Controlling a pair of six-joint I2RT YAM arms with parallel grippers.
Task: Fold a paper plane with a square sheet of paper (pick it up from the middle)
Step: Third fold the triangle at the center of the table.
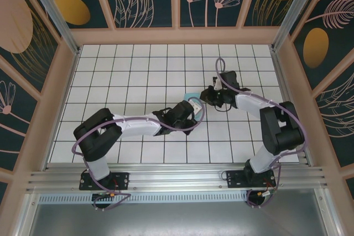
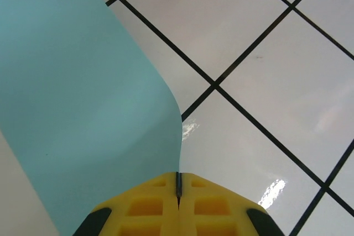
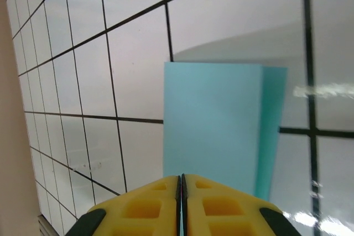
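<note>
The square sheet of paper [image 1: 191, 96] is light teal and hangs folded above the middle of the white grid table [image 1: 133, 70], between the two arms. In the left wrist view the square sheet of paper [image 2: 83, 109] curves up and to the left, and its edge runs into the closed yellow tips of my left gripper [image 2: 178, 183]. In the right wrist view the square sheet of paper [image 3: 213, 120] shows as a doubled flat panel reaching out from my right gripper [image 3: 181, 183], whose jaws are still closing on its near end. From above, my left gripper [image 1: 193, 106] and my right gripper [image 1: 206, 96] nearly meet.
Wooden frame walls [image 1: 63, 87] with patterned panels enclose the table on the left, right and back. An aluminium rail [image 1: 177, 178] carrying both arm bases runs along the near edge. Purple cables [image 1: 221, 73] loop off both arms.
</note>
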